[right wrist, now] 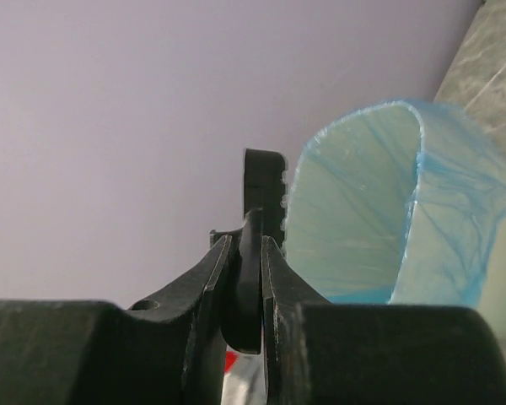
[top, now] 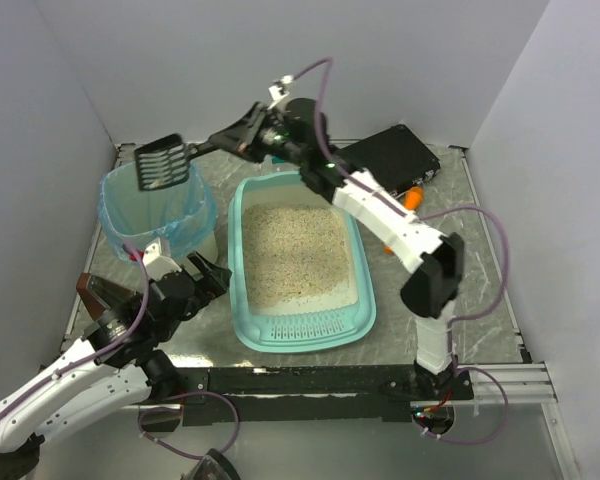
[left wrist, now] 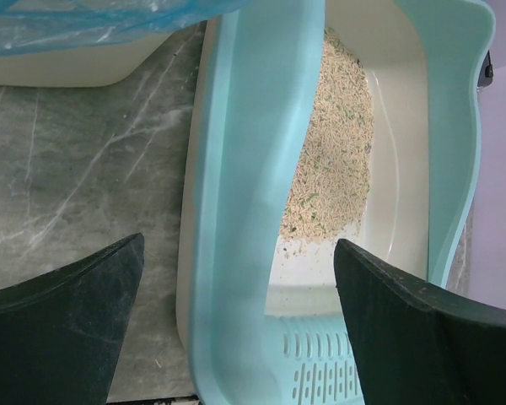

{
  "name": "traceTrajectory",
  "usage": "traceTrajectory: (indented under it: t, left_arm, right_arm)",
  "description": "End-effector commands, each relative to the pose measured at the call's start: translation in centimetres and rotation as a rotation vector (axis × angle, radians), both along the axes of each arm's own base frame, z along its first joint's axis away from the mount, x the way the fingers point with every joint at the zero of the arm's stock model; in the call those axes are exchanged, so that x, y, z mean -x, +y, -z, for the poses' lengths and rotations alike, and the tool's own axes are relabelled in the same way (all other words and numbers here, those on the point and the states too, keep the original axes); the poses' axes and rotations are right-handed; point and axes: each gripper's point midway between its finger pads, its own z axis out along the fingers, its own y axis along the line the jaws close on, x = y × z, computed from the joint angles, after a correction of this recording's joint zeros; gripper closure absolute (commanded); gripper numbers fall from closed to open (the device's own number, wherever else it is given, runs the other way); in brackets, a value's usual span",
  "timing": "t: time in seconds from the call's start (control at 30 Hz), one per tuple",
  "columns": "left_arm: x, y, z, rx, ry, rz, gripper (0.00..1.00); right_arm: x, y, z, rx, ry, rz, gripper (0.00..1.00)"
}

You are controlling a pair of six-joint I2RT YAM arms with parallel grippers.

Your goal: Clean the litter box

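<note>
Overhead shows slotted scoop [top: 160, 163], held by right claw [top: 218, 140], seemingly above bin [top: 183, 226].

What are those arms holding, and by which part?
The right gripper pinches a black scoop by its handle. The left gripper, open, holds nothing.

Teal litter box [top: 298, 328], blue-bagged bin [top: 156, 212]

A grey marbled tabletop [top: 390, 320] is shown across the middle of the overhead view, enclosed by plain pale lilac walls [top: 280, 60] at the top, left and right. A black rail [top: 310, 380] is fixed along its lower edge. Everything is lit softly and evenly.
</note>
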Motion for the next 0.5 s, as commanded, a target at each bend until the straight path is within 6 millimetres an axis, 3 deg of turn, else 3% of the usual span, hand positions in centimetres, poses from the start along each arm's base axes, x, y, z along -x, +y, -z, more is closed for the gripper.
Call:
traceTrajectory:
  t: [0.0,0.03,0.13,0.3,0.47]
  left_arm:
    - [0.3,0.8,0.0,0.039,0.0,-0.039,0.03]
    - [0.4,0.8,0.1,0.042,0.002,-0.037,0.03]
    - [0.5,0.9,0.0,0.06,-0.007,-0.038,0.03]
    - [0.4,0.8,-0.1,0.063,-0.02,-0.04,0.03]
    - [0.3,1.0,-0.1,0.052,-0.013,-0.048,0.03]
  right_arm:
    - [1.2,3.8,0.1,0.122,-0.193,-0.049,1.0]
    - [1.1,4.5,1.0,0.168,-0.269,-0.06,1.0]
    - [1.9,5.6,0.4,0.211,-0.486,-0.059,1.0]
    - [4.5,6.2,-4.0,0.234,-0.905,0.024,1.0]
    - [6.5,6.5,-5.5,0.32,-1.182,0.073,1.0]
